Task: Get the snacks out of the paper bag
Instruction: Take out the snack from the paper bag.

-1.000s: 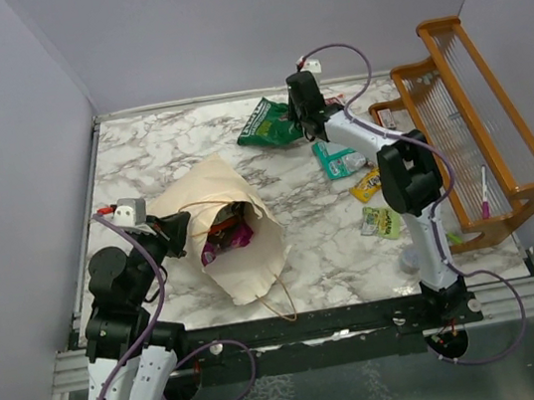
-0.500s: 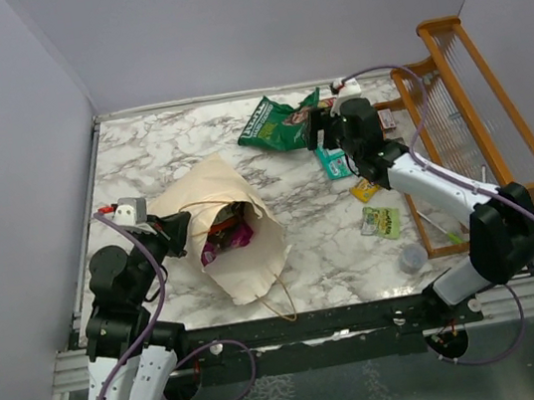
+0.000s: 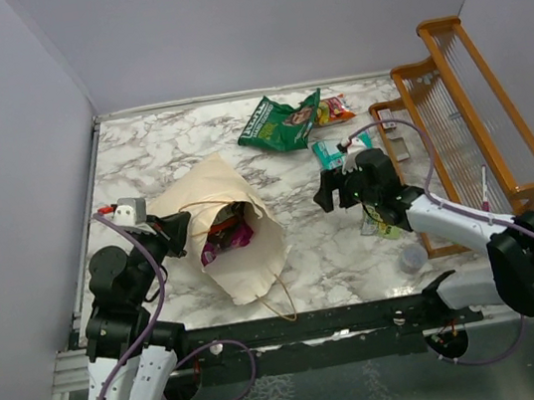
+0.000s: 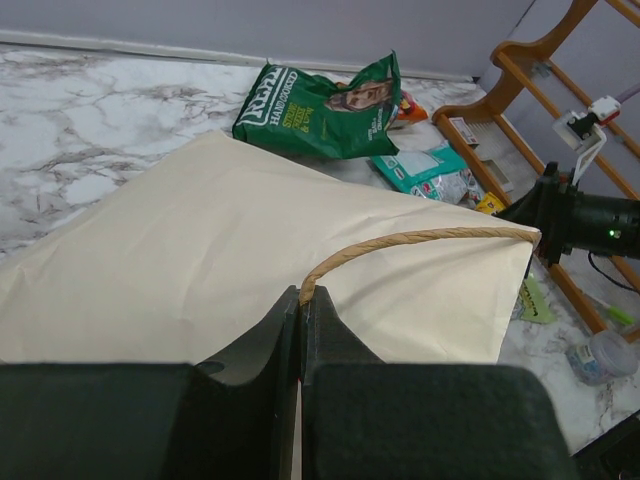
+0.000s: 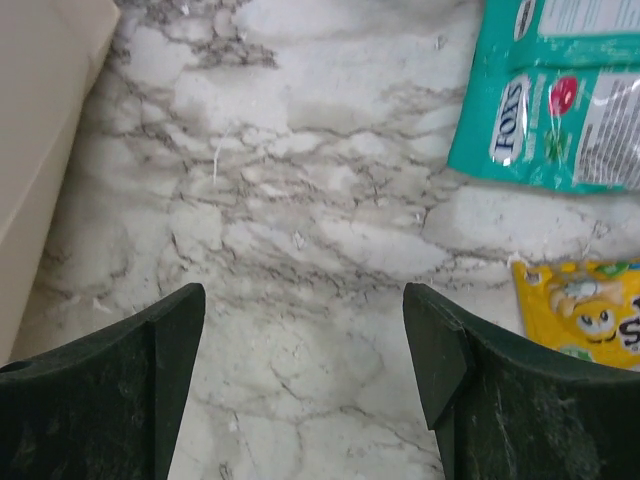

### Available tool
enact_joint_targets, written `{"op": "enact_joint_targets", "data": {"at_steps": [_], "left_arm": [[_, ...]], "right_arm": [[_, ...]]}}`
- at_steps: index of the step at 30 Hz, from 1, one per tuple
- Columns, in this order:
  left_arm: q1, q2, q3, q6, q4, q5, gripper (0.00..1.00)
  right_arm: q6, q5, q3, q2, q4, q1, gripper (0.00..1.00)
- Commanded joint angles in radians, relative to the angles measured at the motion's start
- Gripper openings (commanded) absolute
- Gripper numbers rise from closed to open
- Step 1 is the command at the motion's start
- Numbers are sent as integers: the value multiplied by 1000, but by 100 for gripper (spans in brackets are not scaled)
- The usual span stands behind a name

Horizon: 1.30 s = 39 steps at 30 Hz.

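The left gripper [image 4: 300, 300] is clenched on one tan loop handle of the paper bag [image 4: 250, 240], its two dark fingers pressed together partway along the loop. The right gripper [image 5: 303, 310] is released, its fingers wide apart with only bare marble between them. The bag lies slumped on its side at the left of the table, and from above its mouth gapes toward the near edge; a purple bag [image 3: 239, 234] and a dark reddish-brown packet [image 3: 220, 222] sit inside, partly in shadow. At the right edge stands a wooden rack [image 3: 476, 118] with a pen-like thing in it, too small to tell more. The table [image 3: 158, 146] is white marble with grey veins, closed in by plain lavender-grey walls, and a small clear plastic tub rests near the rack's foot. Already out on the marble are a green chip bag [image 3: 281, 122] at the far side, a red-orange pack [image 3: 334, 107] touching its right end, a teal packet [image 5: 550, 100] just beyond the right fingers, yellow M&M's [image 5: 585, 310] beside the right fingertip and a small green pack [image 4: 533, 298] near the rack. The bag's corner lies well to the left of the right gripper, apart from it.
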Motion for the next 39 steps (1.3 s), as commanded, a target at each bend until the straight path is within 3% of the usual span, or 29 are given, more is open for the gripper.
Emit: {"op": "enact_joint_targets", "data": {"at_steps": [1, 8, 13, 19, 24, 29, 34, 37, 39], "left_arm": [[1, -12, 2, -6, 6, -29, 0], [0, -22, 1, -9, 5, -35, 0], [0, -30, 2, -8, 4, -41, 0], [0, -34, 1, -10, 3, -43, 0], [0, -34, 0, -9, 4, -43, 0], [0, -26, 2, -8, 3, -41, 0], [0, -25, 0, -9, 4, -41, 0], [0, -20, 2, -7, 5, -35, 0], [0, -22, 0, -7, 5, -35, 0]], "right_arm": [[-30, -16, -76, -73, 18, 31, 81], [-13, -145, -136, -250, 60, 111, 82], [-160, -36, -117, -373, 65, 327, 82], [-339, -87, -169, -418, 231, 582, 80], [-529, -32, -165, -313, 327, 801, 81], [-778, 53, -156, -133, 434, 945, 81], [-1054, 90, -151, 31, 559, 965, 81], [-1115, 202, -147, 109, 712, 961, 80], [-1176, 227, -114, 166, 722, 953, 81]]}}
